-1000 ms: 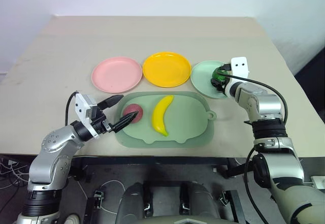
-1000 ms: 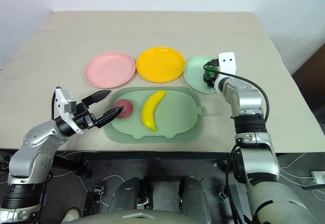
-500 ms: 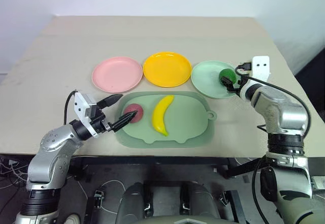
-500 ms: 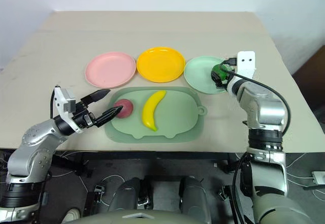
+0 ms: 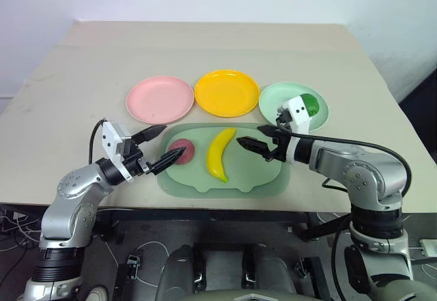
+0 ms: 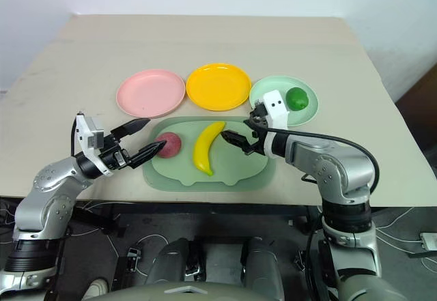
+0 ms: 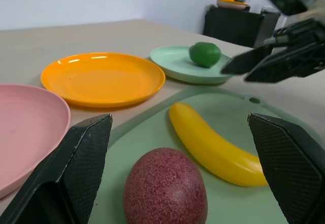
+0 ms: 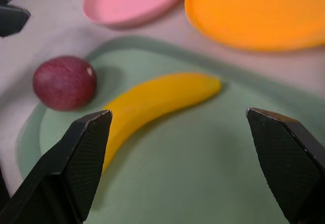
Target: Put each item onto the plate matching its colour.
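Right pincer [image 5: 257,145] open, empty, over the green board [image 5: 259,171], pointing at banana [image 5: 219,153] just to its left; banana's long axis runs near-to-far, across the pincer's line. Left pincer [image 5: 162,146] open, just short of red ball [image 5: 180,151]. Green fruit [image 5: 308,103] sits on mint plate [image 5: 273,99]. Vs a sec ago: right arm left that plate, swung in over board; left unmoved. Yellow plate [image 5: 226,93], pink plate [image 5: 159,99] empty on table [image 5: 205,45].

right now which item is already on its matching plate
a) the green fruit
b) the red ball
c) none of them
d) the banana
a: the green fruit sits on the pale green plate, while the banana and the red ball lie on the green board.
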{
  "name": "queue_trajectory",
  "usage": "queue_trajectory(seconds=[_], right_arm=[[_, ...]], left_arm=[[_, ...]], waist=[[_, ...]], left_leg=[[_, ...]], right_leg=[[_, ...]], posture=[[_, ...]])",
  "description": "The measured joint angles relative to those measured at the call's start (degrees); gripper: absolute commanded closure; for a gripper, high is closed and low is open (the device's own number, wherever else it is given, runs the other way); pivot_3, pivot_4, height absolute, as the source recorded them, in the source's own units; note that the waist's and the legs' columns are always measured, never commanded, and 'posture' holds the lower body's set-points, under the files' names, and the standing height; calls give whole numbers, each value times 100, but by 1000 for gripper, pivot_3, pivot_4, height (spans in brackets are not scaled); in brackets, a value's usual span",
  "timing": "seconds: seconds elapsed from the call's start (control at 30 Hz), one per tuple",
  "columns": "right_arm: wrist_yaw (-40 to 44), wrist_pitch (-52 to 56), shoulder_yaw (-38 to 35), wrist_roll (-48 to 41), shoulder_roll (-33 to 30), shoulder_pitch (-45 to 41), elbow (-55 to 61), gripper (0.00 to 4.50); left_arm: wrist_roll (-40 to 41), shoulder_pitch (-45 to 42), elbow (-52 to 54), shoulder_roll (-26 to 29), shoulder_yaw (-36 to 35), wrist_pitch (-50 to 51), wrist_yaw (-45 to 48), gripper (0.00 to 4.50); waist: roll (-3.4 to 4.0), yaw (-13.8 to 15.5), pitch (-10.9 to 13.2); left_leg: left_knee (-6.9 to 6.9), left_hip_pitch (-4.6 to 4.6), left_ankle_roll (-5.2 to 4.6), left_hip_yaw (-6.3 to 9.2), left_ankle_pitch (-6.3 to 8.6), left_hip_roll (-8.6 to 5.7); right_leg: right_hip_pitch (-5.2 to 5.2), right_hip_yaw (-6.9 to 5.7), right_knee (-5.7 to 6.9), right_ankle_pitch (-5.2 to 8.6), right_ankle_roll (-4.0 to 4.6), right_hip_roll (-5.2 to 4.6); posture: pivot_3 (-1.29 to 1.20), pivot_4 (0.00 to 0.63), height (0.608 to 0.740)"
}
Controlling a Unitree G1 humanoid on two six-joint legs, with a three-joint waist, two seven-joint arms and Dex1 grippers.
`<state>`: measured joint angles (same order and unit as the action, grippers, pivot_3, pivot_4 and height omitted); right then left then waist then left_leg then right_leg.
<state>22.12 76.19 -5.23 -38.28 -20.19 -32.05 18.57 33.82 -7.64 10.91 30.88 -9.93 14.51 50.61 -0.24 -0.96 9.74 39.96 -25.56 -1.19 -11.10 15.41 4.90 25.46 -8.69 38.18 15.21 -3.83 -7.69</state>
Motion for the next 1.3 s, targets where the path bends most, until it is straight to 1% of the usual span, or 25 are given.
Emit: queue_trajectory(seconds=[0.13, 0.3, 0.53, 0.63, 0.8, 1.17, 1.3], right_arm=[[-178, 826, -133, -342, 532, -144, 41, 19], [-545, 1440, -272, -335, 987, -256, 130, 19], [-1117, 1591, -15, -94, 1433, -320, 47, 19], [-1324, 1591, 60, 101, 1679, -526, -264, 19], [-1484, 1590, 279, 96, 1651, -620, -503, 19], [-1964, 1573, 1300, 41, 1222, -962, -469, 19], [-2064, 1568, 1527, 41, 1110, -1022, -412, 19]], left_arm=[[-1, 23, 1, -3, -3, -4, -7, 0], [0, 127, 8, 2, -20, -4, -11, 0], [1, 129, 50, 20, -32, 0, -26, 0], [1, 113, 49, 41, -19, 13, 16, 0], [-1, 81, 46, 52, -10, 17, 38, 0], [-12, 76, 46, 58, -3, 17, 40, 0], [-12, 122, 48, 61, -3, 18, 29, 0]], waist=[[0, 1, 0], [0, 5, 0], [0, -18, 0], [0, -22, 0], [0, -16, 0], [-3, -18, -2], [-3, -10, -3]], left_leg=[[-1, -2, 1, 0, 0, 0], [0, -2, 0, 0, 1, 0], [-2, -3, 1, 0, 0, 0], [-2, -4, 2, -2, 0, 0], [-2, -8, 1, -2, 1, -1], [-2, -4, 3, -2, 1, 0], [-2, -4, 3, -1, 2, 0]], right_leg=[[0, -1, 0, 0, 0, 1], [0, -1, 0, -1, 0, 0], [3, -1, -1, -1, 0, 1], [4, -1, 0, -1, -1, 2], [6, -1, -2, -1, -1, 0], [4, -1, -3, -1, 0, -1], [4, -1, -3, -1, 0, -2]], posture=[[0, 150, 695], [0, 150, 695], [0, 150, 695], [0, 150, 695], [0, 150, 695], [0, 150, 695], [0, 150, 695]])
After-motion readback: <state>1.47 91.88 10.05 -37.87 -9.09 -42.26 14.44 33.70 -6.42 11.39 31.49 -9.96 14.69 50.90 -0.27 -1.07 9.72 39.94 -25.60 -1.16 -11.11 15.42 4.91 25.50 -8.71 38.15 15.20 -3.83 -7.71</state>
